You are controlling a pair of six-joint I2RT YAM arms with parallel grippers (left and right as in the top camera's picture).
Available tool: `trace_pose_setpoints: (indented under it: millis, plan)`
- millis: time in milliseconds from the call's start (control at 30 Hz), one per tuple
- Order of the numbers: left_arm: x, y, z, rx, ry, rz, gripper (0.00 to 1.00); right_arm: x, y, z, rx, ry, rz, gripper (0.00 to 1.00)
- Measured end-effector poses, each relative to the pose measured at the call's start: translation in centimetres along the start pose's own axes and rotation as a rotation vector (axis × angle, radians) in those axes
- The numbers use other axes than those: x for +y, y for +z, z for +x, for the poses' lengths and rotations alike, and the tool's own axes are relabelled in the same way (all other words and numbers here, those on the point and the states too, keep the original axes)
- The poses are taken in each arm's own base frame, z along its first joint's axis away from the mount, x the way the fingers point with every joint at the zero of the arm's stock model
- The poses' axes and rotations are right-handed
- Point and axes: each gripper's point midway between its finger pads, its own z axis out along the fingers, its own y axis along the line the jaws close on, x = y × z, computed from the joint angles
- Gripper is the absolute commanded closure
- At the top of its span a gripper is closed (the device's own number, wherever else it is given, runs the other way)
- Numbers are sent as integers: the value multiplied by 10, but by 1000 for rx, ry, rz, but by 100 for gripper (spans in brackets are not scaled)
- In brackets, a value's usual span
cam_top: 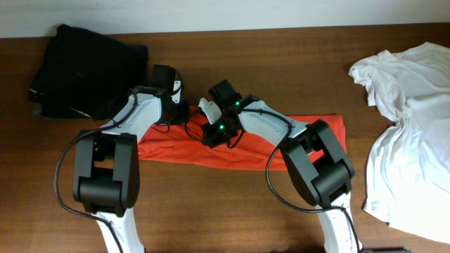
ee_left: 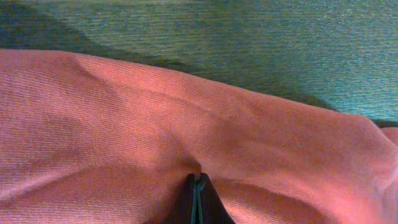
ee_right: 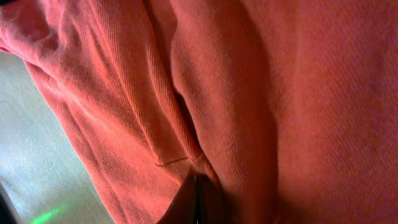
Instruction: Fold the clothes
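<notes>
Evenness counts here, I judge: left pincer (ee_left: 197, 186) and right pincer (ee_right: 198, 186) are both closed on cloth of the orange-red shirt (cam_top: 309, 137), a long strip across the middle of the surface (cam_top: 211, 204), so they should lift and travel together to keep the fold flat.

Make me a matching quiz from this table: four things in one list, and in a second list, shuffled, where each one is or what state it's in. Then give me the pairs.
Things
1. crumpled black cloth
2. orange-red cotton T-shirt
3. plain white cotton T-shirt
4. left arm's fingers

Places or states
A. bunched at the right edge of the brown wooden table
B. shut, pinching orange-red fabric
C. heaped at the far left corner
D. stretched across the middle

Pairs: 1-C, 2-D, 3-A, 4-B
</notes>
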Motion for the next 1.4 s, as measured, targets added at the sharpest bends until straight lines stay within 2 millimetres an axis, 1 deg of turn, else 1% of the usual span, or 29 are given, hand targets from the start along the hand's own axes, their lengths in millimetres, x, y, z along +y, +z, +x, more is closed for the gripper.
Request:
trace_pose_setpoints:
  millis: [67, 100, 133, 167, 200, 233, 267, 300, 333, 367, 433, 500, 567, 667, 767, 800, 867, 933, 1033, 1133, 1167, 1200, 1233, 1267, 1300, 1333, 1367, 1400]
  plan:
    - [0, 0, 0, 0, 0, 0, 99, 6, -1, 0, 1, 3, -44, 96]
    - [0, 0, 0, 0, 0, 0, 99, 20, -7, 1, 14, 12, -158, 96]
    - [0, 0, 0, 0, 0, 0, 99, 29, -17, -3, 17, 29, -239, 96]
    - [0, 0, 0, 0, 0, -1, 99, 30, -30, -12, -2, 43, -291, 96]
    - [0, 0, 0, 0, 0, -1, 99, 26, -41, -21, -29, 50, -311, 96]
    - [0, 0, 0, 0, 0, -2, 99, 13, -50, -29, -59, 62, -297, 96]
    - [0, 0, 0, 0, 0, -2, 99, 2, -51, -32, -70, 73, -255, 96]
    - [0, 0, 0, 0, 0, -2, 99, -14, -55, -34, -85, 95, -213, 96]
    - [0, 0, 0, 0, 0, -2, 99, -23, -54, -34, -89, 98, -161, 96]
    - [0, 0, 0, 0, 0, -2, 99, -28, -50, -33, -88, 92, -112, 96]
    - [0, 0, 0, 0, 0, -2, 99, -28, -36, -29, -69, 69, -49, 96]
    - [0, 0, 0, 0, 0, -3, 99, -28, -19, -20, -34, 57, -5, 96]
    - [0, 0, 0, 0, 0, -3, 100, -21, -12, -9, 11, 55, 8, 96]
    - [0, 0, 0, 0, 0, -3, 99, -13, -10, 6, 70, 71, -3, 96]
    - [1, 0, 0, 1, 0, -3, 99, 7, -14, 28, 163, 129, -115, 96]
    - [1, 0, 0, 1, 0, -3, 99, 10, -15, 36, 197, 154, -132, 96]
    - [1, 0, 0, 2, 0, -3, 99, 7, -16, 47, 236, 176, -102, 95]
    - [1, 0, 0, 1, 0, -3, 99, 3, -12, 50, 247, 157, -43, 95]
    - [1, 0, 0, 2, 0, -3, 99, 9, -5, 54, 260, 111, 22, 94]
    - [0, -2, 0, 3, 0, -3, 99, 10, -6, 54, 258, 107, 59, 87]
    - [0, -7, -4, -6, 0, -5, 99, 10, -8, 55, 262, 109, 68, 84]
    - [0, -11, -6, -9, 1, -10, 99, 9, -14, 58, 272, 118, 86, 77]
    - [-7, -50, -44, -131, 11, -7, 99, 9, -30, 53, 258, 120, 103, 74]
    - [-12, -91, -69, -226, 18, -8, 99, 10, -56, 43, 221, 129, 117, 73]
    - [-17, -132, -89, -315, 23, -5, 99, 11, -93, 29, 158, 139, 132, 73]
    - [-24, -194, -105, -430, 29, 5, 99, 8, -129, 16, 81, 150, 152, 73]
    - [-27, -238, -109, -504, 31, 11, 99, 3, -169, 10, 11, 171, 177, 73]
    - [-24, -285, -98, -556, 23, 8, 99, -22, -239, 22, -72, 263, 272, 73]
